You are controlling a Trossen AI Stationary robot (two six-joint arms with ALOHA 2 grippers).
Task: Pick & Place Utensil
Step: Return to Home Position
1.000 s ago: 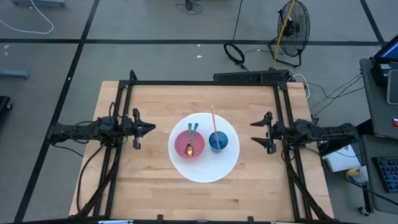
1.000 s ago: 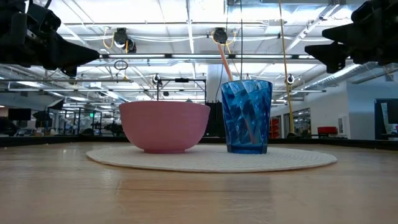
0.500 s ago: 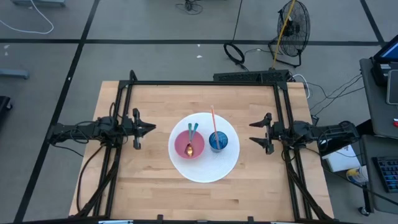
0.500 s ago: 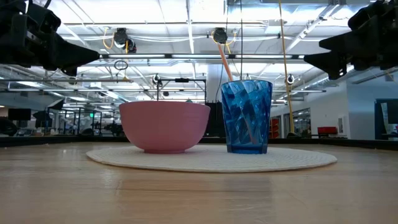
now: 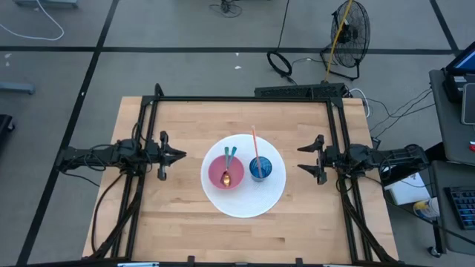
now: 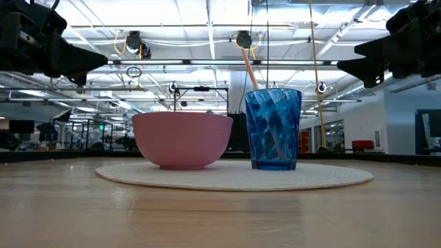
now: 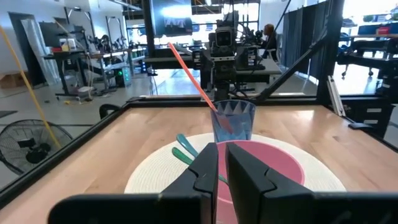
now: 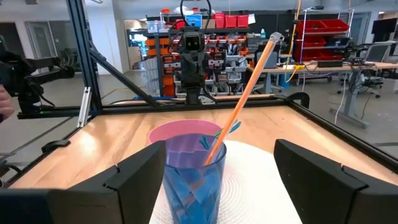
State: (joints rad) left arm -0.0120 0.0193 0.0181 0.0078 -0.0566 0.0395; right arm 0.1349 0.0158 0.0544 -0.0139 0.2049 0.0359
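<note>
Facing each other across the table (image 5: 185,222), the two hands hang above the wood with the place setting between them. The left hand (image 5: 181,154) has its fingers (image 7: 208,171) together, parted only by a thin slit, and holds nothing. The right hand (image 5: 301,157) is spread wide and empty.

Straight ahead of the left hand lies the white placemat (image 5: 245,204). It carries the pink bowl (image 5: 225,172) on the side nearer that hand and the blue glass (image 5: 260,168) on the side nearer the right hand, the two just beside each other. The orange straw (image 5: 254,141) stands in the glass, its top leaning toward the left hand's left side. The green spoon (image 5: 227,157) rests in the bowl. Two green handles show over the rim, and which of them belongs to the spoon head seen in the bowl cannot be told.

In the low view the bowl's wall hides the utensils entirely, the straw's lower part shows only dimly through the glass, and both hands are cut off at the upper corners. In the left wrist view the fingers cover the bowl's near side. In the right wrist view the glass hides much of the bowl, and the base of the glass runs out of frame.

Bare wood lies between each hand's fingertips and the placemat's rim. Black frame rails (image 5: 237,99) run along the table edges, beside and behind both hands, well apart from the placemat.
</note>
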